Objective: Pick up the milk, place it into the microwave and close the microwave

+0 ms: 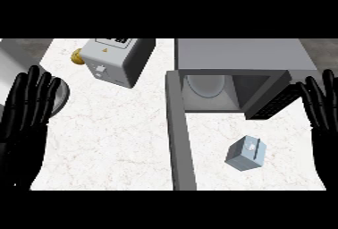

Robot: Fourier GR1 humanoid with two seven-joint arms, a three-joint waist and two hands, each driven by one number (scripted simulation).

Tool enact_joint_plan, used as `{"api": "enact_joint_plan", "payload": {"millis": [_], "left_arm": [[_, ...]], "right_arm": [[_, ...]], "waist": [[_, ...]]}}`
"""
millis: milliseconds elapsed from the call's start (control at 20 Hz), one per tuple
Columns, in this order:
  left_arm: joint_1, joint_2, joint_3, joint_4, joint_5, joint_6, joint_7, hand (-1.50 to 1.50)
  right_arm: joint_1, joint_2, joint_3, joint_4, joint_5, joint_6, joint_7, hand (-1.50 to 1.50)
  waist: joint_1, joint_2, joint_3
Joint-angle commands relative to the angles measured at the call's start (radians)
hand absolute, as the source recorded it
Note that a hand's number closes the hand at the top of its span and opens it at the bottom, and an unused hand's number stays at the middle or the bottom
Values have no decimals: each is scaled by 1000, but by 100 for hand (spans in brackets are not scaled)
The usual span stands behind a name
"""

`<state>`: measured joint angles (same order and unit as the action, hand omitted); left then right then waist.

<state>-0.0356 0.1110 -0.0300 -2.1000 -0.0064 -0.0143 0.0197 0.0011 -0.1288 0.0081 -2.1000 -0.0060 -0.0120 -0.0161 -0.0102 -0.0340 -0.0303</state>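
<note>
Milk [246,154] untouched on counter [119,143] before open microwave [231,85], both hands left [26,112] and right [320,109] flat-fingered, holding nothing; next: right reach, grasp carton.

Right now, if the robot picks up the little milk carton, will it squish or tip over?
The milk carton looks boxy with flat sides, so it probably won't roll. It is small, so likely light. It stands upright on the counter, so a sideways push might topple it. Cartons may dent when squeezed.

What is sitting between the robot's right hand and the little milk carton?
Nothing: in the head view only bare white counter separates the milk carton from the right hand.
</note>
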Motion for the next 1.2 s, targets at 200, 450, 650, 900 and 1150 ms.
{"api": "enact_joint_plan", "payload": {"millis": [200, 450, 650, 900, 1150], "left_arm": [[104, 29, 67, -105, 10, 4, 40, -150], [151, -74, 28, -106, 90, 53, 124, -150], [194, -56, 89, -77, 136, 13, 62, -150], [310, -58, 107, -169, 202, -49, 46, -150], [350, -47, 165, -170, 246, -92, 10, -150]], "right_arm": [[54, 125, 193, -114, 265, -248, 99, -150], [23, 128, 456, -124, 180, -333, 236, -150], [3, 128, 632, -87, 276, -496, 233, -150], [-83, 129, 564, -104, 372, -544, 352, -150], [7, 129, 617, -25, 438, -633, 276, -150]], "waist": [[19, 29, 29], [22, 30, 29], [15, 32, 30], [17, 32, 30], [15, 33, 30]]}}
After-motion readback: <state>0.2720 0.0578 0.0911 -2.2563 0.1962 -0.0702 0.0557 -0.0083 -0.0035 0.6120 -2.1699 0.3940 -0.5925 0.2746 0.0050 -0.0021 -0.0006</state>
